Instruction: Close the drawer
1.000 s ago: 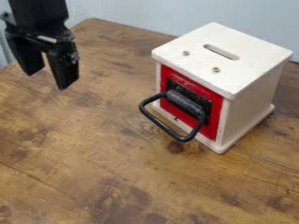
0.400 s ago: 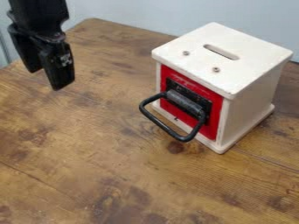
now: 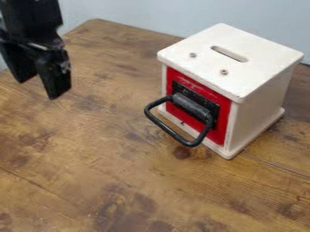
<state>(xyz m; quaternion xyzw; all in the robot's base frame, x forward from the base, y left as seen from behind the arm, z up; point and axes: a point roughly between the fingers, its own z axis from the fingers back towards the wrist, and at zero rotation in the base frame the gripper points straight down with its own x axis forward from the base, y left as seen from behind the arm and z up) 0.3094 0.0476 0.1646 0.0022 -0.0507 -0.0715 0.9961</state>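
Camera view
Drawer [image 3: 195, 100]: red front with a dark inner part, shut flush with the cabinet face; it sits at about 3 o'clock from the frame's centre.
Handle [image 3: 176, 123]: big black loop, hanging forward and down from the drawer toward 7 o'clock, its low end near the table.
Cabinet [image 3: 248, 77]: cream-white box around the drawer, with a slot and two small dark dots on its top; it stands flat on the table at 2 to 3 o'clock.
Table [image 3: 97, 172]: worn brown wood planks.
Gripper [image 3: 36, 72]: black, pointing down at the 10 o'clock edge of the frame, well apart from the drawer; its fingers stand spread with a gap between them and nothing sits in that gap.
Change from earlier: the gripper now sits further toward the left edge than a second ago, partly cut off by the frame; drawer, handle and cabinet lie the same as before.
Count: one drawer, one handle, one cabinet, one gripper, one table.
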